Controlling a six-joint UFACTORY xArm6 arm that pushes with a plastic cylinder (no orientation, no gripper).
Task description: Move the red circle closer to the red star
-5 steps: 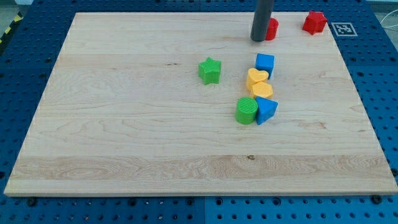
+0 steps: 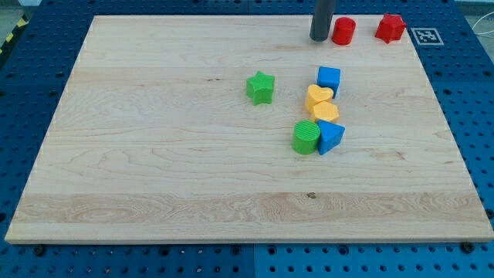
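Observation:
The red circle [image 2: 343, 31] sits near the board's top edge at the view's upper right. The red star [image 2: 390, 28] lies to its right, near the board's top right corner, with a small gap between them. My tip [image 2: 320, 38] is just left of the red circle, close to it or touching its left side.
A green star [image 2: 261, 87] lies near the board's middle. A cluster sits right of it: a blue cube [image 2: 329, 79], a yellow heart, a yellow hexagon, a green cylinder [image 2: 306, 137] and a blue triangular block [image 2: 330, 137]. A marker tag [image 2: 427, 35] is outside the board's top right corner.
My tip has moved slightly up the view. The red circle, partly hidden behind the rod before, now stands in full view further right, nearer the red star.

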